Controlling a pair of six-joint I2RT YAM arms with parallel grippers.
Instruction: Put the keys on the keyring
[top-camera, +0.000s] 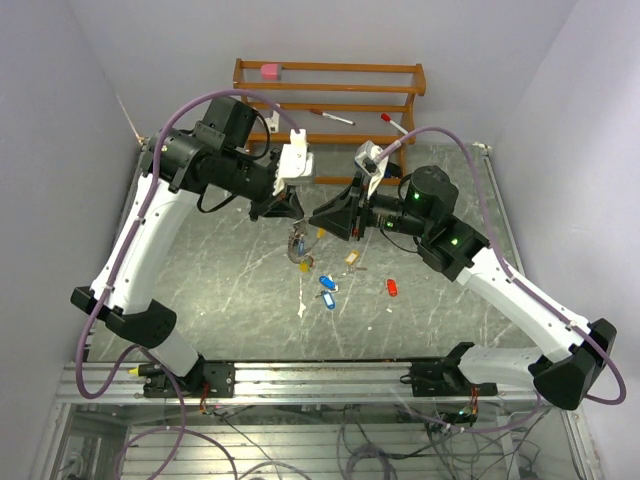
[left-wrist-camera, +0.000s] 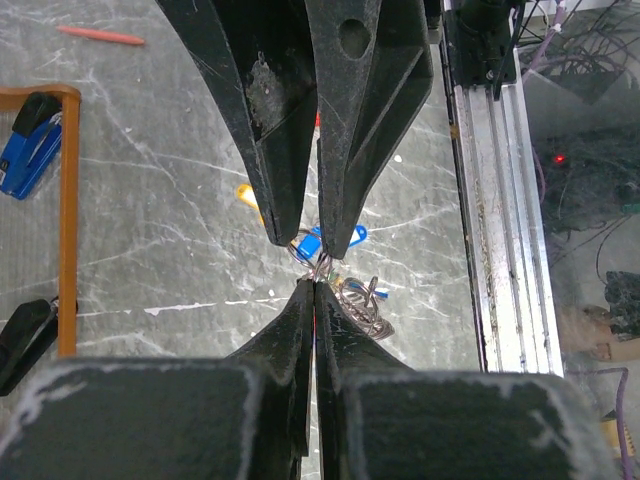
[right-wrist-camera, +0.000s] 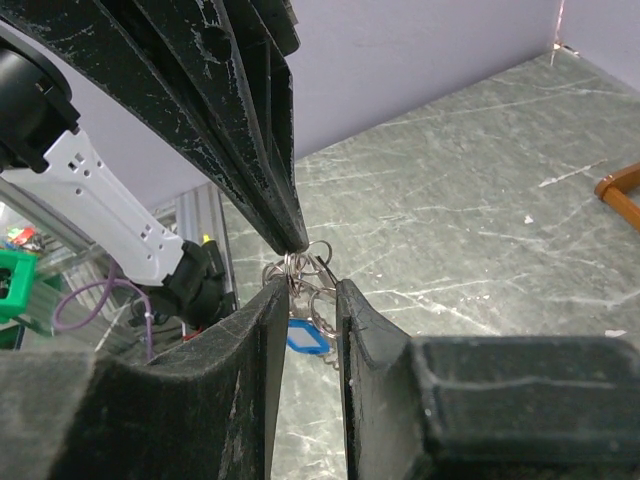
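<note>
The keyring (top-camera: 297, 243) hangs as a bunch of thin silver loops between both grippers, above the table. My left gripper (top-camera: 290, 212) is shut on its wire, fingertips (left-wrist-camera: 316, 286) pressed together. My right gripper (right-wrist-camera: 312, 285) faces it, jaws narrowly apart, with the keyring (right-wrist-camera: 308, 262) loops just beyond its fingertips. A blue-tagged key (right-wrist-camera: 305, 337) dangles from the loops. On the table lie two blue keys (top-camera: 327, 283), a tan key (top-camera: 352, 258) and a red key (top-camera: 392, 287).
An orange wooden rack (top-camera: 330, 100) stands at the back wall with a pink block (top-camera: 270, 71) and two markers (top-camera: 332, 117) on it. The aluminium rail (left-wrist-camera: 495, 200) runs along the table's near edge. A rack corner (right-wrist-camera: 622, 195) shows at right.
</note>
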